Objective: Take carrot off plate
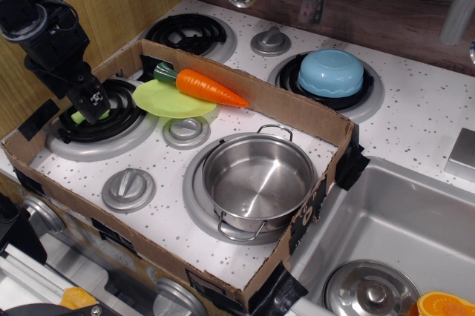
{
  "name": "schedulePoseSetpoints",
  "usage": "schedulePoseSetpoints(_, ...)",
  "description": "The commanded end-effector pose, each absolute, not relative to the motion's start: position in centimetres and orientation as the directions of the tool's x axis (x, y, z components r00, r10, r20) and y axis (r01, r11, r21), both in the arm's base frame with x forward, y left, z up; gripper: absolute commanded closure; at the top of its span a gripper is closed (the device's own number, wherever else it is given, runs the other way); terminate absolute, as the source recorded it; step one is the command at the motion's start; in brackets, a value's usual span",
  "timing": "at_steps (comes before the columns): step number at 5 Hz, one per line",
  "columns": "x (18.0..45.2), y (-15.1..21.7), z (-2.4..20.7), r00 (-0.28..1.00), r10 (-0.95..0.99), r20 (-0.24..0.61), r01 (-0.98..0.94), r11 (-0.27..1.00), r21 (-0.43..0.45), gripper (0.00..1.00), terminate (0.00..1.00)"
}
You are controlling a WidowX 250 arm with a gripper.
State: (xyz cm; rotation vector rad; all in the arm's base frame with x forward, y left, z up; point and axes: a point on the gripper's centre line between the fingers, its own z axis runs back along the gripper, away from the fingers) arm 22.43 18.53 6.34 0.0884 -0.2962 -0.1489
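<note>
The carrot (211, 87) is bright orange with a dark green stem end pointing left. It lies across the far side of the lime-green plate (169, 101), and its tip reaches past the plate's right rim. The plate sits between the front left burner and the cardboard wall. My gripper (92, 110) is low over the front left burner, left of the plate and apart from the carrot. Its black fingers point down at a small light green toy (79, 116) that shows on both sides of them. I cannot tell whether the fingers are open or shut.
A low cardboard wall (297, 108) fences the front stove area. A steel pot (256, 182) stands on the front right burner. A light blue bowl (330, 71) lies upside down on the back right burner. Knobs (186, 130) sit between the burners. The sink (401, 227) is at the right.
</note>
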Motion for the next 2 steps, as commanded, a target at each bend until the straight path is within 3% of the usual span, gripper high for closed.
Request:
schedulePoseSetpoints(1,22.43,18.53,6.34,0.946,-0.159,0.284,0.133,0.985,0.108,0.0,0.0)
schedulePoseSetpoints(2,22.69,18.12,6.39,0.912,-0.338,0.232,0.31,0.939,0.149,0.0,0.0)
